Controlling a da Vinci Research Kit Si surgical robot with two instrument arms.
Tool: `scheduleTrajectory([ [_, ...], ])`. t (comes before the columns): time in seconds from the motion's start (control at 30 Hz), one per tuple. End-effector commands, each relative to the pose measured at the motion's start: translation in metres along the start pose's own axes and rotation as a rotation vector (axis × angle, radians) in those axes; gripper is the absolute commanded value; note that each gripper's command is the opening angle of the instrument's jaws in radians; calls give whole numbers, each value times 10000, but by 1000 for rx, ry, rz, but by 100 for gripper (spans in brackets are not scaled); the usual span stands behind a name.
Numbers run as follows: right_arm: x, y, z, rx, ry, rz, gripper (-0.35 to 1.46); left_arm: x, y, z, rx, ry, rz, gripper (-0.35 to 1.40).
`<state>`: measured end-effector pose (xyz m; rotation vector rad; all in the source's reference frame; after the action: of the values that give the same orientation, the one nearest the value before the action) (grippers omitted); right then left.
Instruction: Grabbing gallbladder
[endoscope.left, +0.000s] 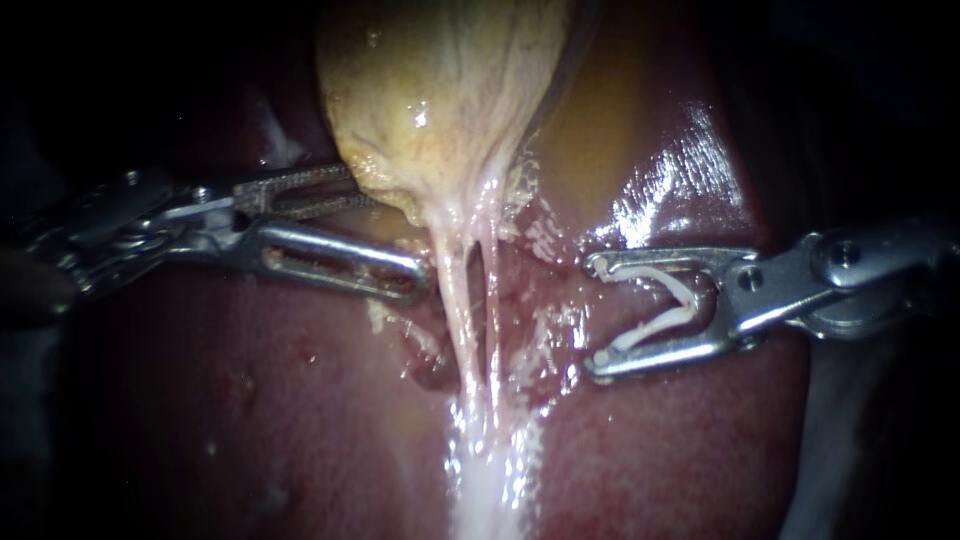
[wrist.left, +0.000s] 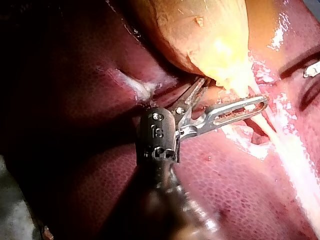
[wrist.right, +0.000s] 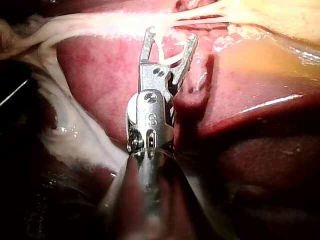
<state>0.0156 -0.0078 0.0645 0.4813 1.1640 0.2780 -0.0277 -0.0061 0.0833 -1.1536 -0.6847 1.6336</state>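
Gallbladder (endoscope.left: 440, 90) looks soft, slick, tearable — grab its narrow near end, where left instrument (endoscope.left: 393, 238) claw gapes; right instrument (endoscope.left: 597, 315) claw holds a clip (endoscope.left: 668, 306).

Gallbladder (endoscope.left: 440, 100) on the liver (endoscope.left: 680, 440); left instrument (endoscope.left: 395, 235) just beside its left edge; right instrument (endoscope.left: 597, 315), clip (endoscope.left: 650, 330) between its jaws, opposite

My endoscope sits close over the liver (endoscope.left: 250, 400), facing the gallbladder (endoscope.left: 440, 90), with my left instrument (endoscope.left: 385, 235) and right instrument (endoscope.left: 597, 315) entering from opposite sides. Each wrist camera looks along its own shaft, very near the tip. All three views share the pale strands (endoscope.left: 470, 300). The endoscope and right wrist views share the white clip (endoscope.left: 655, 305).
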Motion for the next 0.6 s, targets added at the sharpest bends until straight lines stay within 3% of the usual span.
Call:
scheduleTrajectory([
  [0.03, 0, 0, 0, 0, 0, 0, 49, 0, 1, -1, -1, 2, -11, 83],
  [0.17, 0, 0, 0, 0, 0, 0, 49, 0, 4, 0, -5, 3, -59, 73],
  [0.6, 1, 0, 1, -1, 0, 0, 49, -2, 0, 16, 1, 3, -134, 54],
])
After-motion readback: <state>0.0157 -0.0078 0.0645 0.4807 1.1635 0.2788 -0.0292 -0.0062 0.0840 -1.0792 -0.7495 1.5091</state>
